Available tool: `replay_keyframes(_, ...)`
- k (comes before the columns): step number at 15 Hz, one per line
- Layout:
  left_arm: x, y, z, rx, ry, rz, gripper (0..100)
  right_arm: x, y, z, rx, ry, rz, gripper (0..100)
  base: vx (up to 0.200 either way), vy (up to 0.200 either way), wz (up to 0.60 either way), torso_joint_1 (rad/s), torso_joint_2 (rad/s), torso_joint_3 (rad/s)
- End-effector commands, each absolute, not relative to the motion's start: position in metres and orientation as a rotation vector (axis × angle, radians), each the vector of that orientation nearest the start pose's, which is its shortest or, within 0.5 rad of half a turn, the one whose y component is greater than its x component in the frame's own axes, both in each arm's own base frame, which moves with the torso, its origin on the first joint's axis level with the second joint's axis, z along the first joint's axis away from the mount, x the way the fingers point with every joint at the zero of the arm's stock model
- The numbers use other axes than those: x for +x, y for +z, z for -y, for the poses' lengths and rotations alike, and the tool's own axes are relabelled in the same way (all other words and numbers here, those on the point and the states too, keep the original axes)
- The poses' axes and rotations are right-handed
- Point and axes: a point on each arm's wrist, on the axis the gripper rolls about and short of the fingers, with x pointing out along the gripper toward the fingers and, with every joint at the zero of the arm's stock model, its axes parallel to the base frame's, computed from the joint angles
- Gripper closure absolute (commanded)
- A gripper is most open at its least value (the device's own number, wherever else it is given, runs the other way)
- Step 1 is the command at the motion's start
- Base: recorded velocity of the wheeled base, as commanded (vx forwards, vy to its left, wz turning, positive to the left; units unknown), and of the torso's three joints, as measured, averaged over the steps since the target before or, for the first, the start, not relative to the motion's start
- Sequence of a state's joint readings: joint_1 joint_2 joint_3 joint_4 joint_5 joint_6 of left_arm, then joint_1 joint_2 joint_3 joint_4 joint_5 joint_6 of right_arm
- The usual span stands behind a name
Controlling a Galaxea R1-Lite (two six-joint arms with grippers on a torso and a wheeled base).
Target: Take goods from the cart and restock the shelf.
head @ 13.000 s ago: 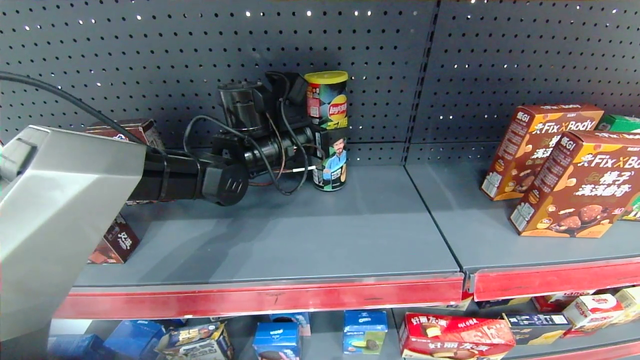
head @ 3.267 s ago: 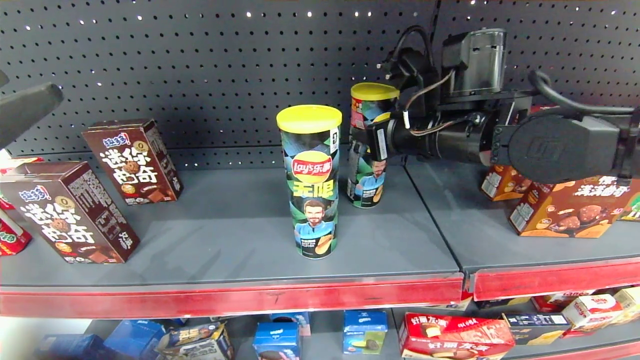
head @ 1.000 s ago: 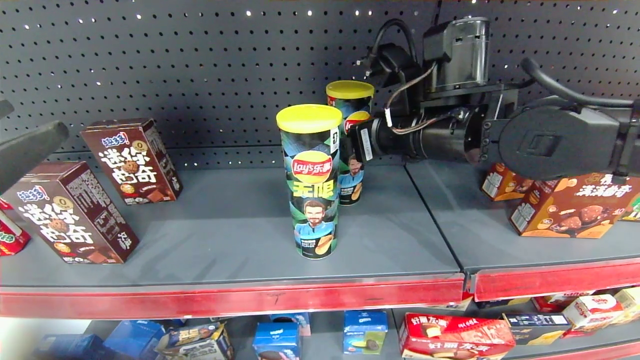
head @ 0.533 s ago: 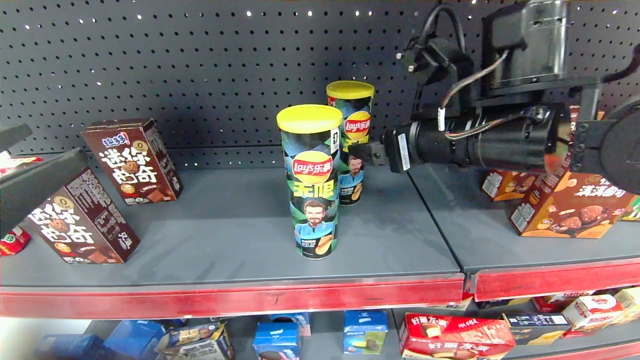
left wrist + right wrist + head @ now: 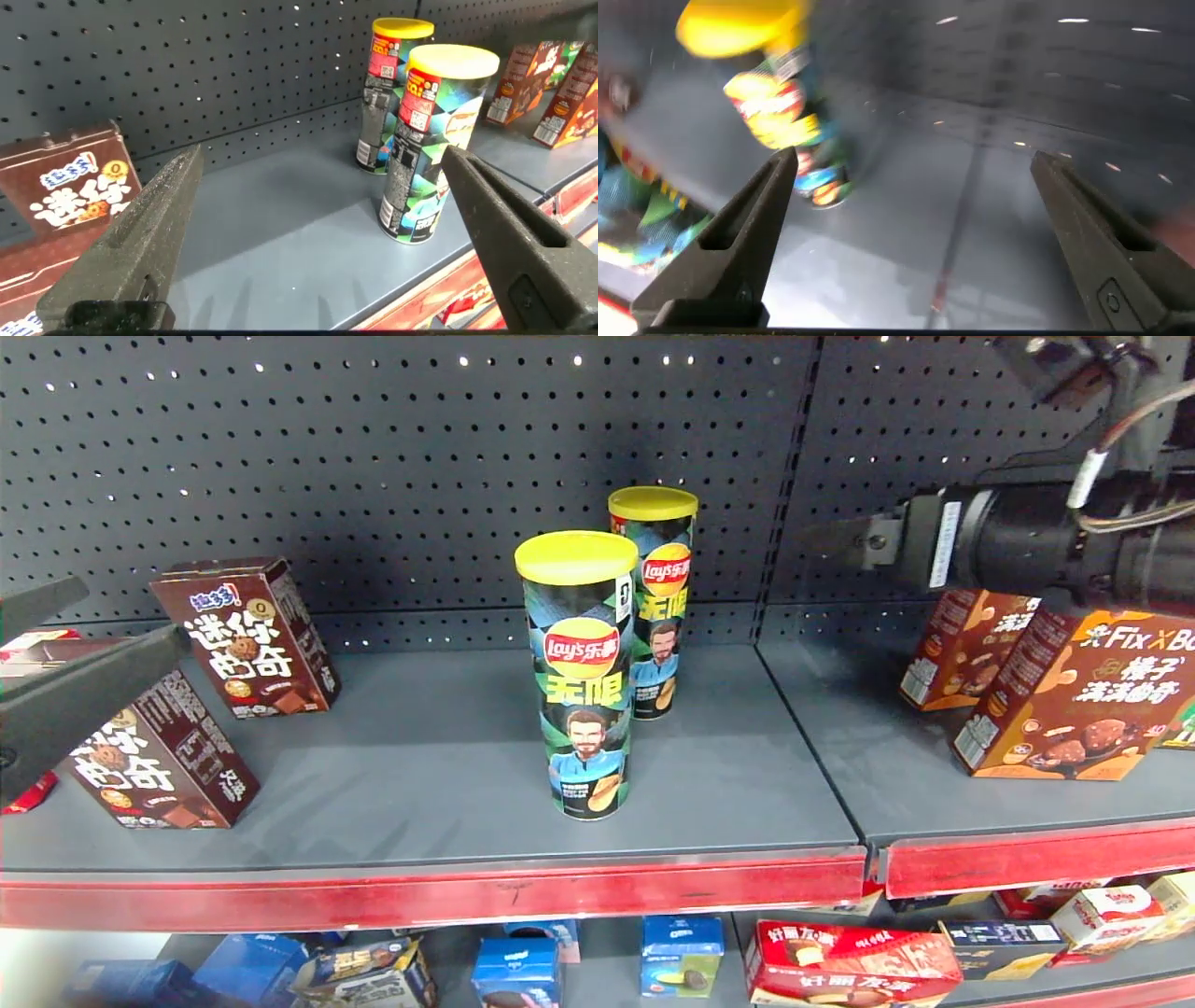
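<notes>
Two tall chip cans with yellow lids stand upright on the grey shelf point(image 5: 420, 784). The front can point(image 5: 579, 677) is mid-shelf; the rear can point(image 5: 653, 602) stands behind it to the right, near the pegboard. My right gripper point(image 5: 826, 537) hangs open and empty, well right of the rear can and apart from it. In the right wrist view that gripper point(image 5: 913, 161) is spread wide, with a blurred can point(image 5: 780, 103) beyond one finger. My left gripper point(image 5: 131, 611) is open at the left edge. The left wrist view shows its fingers point(image 5: 140, 243) framing both cans point(image 5: 434, 140).
Brown cookie boxes point(image 5: 247, 635) point(image 5: 159, 756) stand at the shelf's left, close to my left gripper. Orange-brown boxes point(image 5: 1083, 700) point(image 5: 962, 644) sit on the right section under my right arm. A red price rail point(image 5: 485, 896) fronts the shelf. Several packs fill the lower shelf point(image 5: 850, 966).
My right gripper set the rear can behind the front can, let go, and drew back right and upward. My left gripper has edged further into view at the left.
</notes>
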State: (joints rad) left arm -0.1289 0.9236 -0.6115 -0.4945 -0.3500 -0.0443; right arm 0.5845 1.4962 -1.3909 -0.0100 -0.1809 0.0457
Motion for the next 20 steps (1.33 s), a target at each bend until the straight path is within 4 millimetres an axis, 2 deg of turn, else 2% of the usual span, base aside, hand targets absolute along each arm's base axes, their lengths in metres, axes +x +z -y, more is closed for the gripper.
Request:
replay_keyframes(1, 0.112, 0.274, 0.023, -0.025, -0.486, 0.152, 0, 0.184, 0.363, -0.107, 0.074, 0.335, -0.042, 0, 0.000, 0.000, 0.00, 0.000, 0.00, 0.000)
replay_keyframes(2, 0.116, 0.272, 0.023, -0.026, -0.492, 0.138, 0, 0.165, 0.366, -0.095, 0.075, 0.299, -0.041, 0, 0.000, 0.000, 0.00, 0.000, 0.00, 0.000)
replay_keyframes(3, 0.117, 0.272, 0.024, -0.027, -0.495, 0.134, 0, 0.158, 0.366, -0.091, 0.078, 0.293, -0.042, 0, 0.000, 0.000, 0.00, 0.000, 0.00, 0.000)
replay_keyframes(4, 0.122, 0.270, 0.025, -0.029, -0.504, 0.115, 0, 0.135, 0.365, -0.076, 0.090, 0.285, -0.046, 0, 0.000, 0.000, 0.00, 0.000, 0.00, 0.000)
replay_keyframes(6, 0.130, 0.267, 0.026, -0.032, -0.503, 0.090, 0, 0.110, 0.365, -0.059, 0.092, 0.268, -0.044, 0, 0.000, 0.000, 0.00, 0.000, 0.00, 0.000)
replay_keyframes(7, 0.136, 0.265, 0.027, -0.034, -0.508, 0.072, 0, 0.089, 0.357, -0.040, 0.084, 0.202, -0.075, 0, 0.000, 0.000, 0.00, 0.000, 0.00, 0.000)
replay_keyframes(9, 0.144, 0.261, 0.029, -0.036, -0.538, 0.042, 0, 0.051, 0.343, -0.016, 0.119, 0.129, -0.129, 0, 0.000, 0.000, 0.00, 0.000, 0.00, 0.000)
replay_keyframes(11, 0.154, 0.258, 0.031, -0.039, -0.545, 0.013, 0, 0.010, 0.332, 0.003, 0.123, 0.100, -0.166, 0, 0.000, 0.000, 0.00, 0.000, 0.00, 0.000)
replay_keyframes(13, 0.167, 0.257, 0.041, -0.042, -0.589, -0.014, 0, -0.015, 0.327, 0.011, 0.134, 0.012, -0.154, 0, 0.000, 0.000, 0.00, 0.000, 0.00, 0.000)
replay_keyframes(17, 0.195, 0.269, 0.067, -0.036, -0.690, -0.019, 0, -0.037, 0.319, 0.015, 0.147, -0.073, -0.143, 0, 0.000, 0.000, 0.00, 0.000, 0.00, 0.000)
replay_keyframes(20, 0.207, 0.258, 0.077, -0.002, -0.712, -0.063, 0, -0.042, 0.322, 0.014, 0.155, -0.105, -0.118, 0, 0.000, 0.000, 0.00, 0.000, 0.00, 0.000)
